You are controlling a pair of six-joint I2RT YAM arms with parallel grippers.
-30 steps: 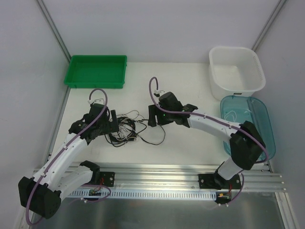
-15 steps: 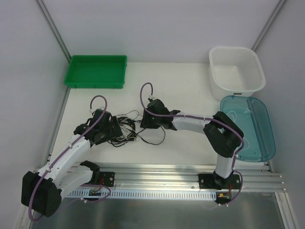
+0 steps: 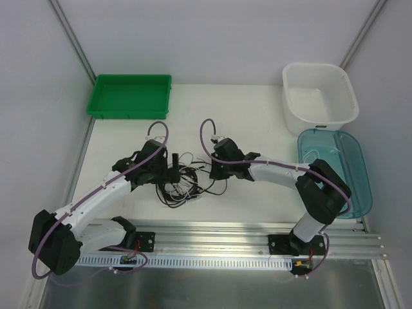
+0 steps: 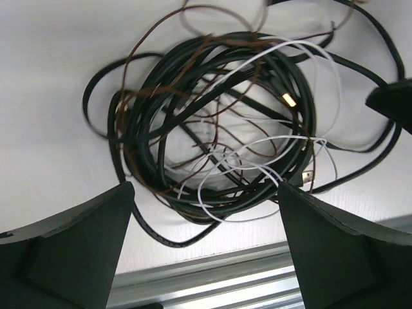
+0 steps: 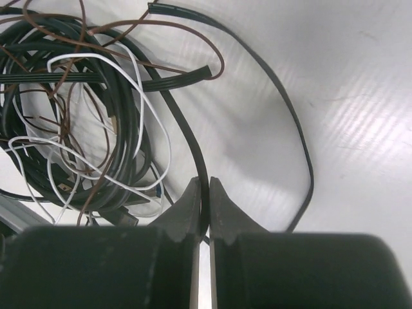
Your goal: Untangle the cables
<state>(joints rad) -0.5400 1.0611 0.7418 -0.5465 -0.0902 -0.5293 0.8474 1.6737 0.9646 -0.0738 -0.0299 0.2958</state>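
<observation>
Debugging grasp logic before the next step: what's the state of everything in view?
Cables, tangled in one heap.
Left gripper, open, above the heap.
Right gripper, shut on a black cable.
Green tray, empty.
White tub, empty.
Blue tray, holds something thin and white.

I find both arms of one build. The left arm [image 3: 96, 196] and the right arm [image 3: 277, 168] each have smooth white link shells set between bulky matte black joint housings. A thick purple cable [image 3: 84, 207] runs along the white shells of each arm and stands off in a free loop near the wrist. Each arm is mounted on a black base plate [image 3: 138, 239], with small coloured wiring beside it. In the left wrist view I see the left jaws as plain matte black, broad and wedge-shaped. The right jaws are also black and taper from a blocky body to thin, rounded tips.
</observation>
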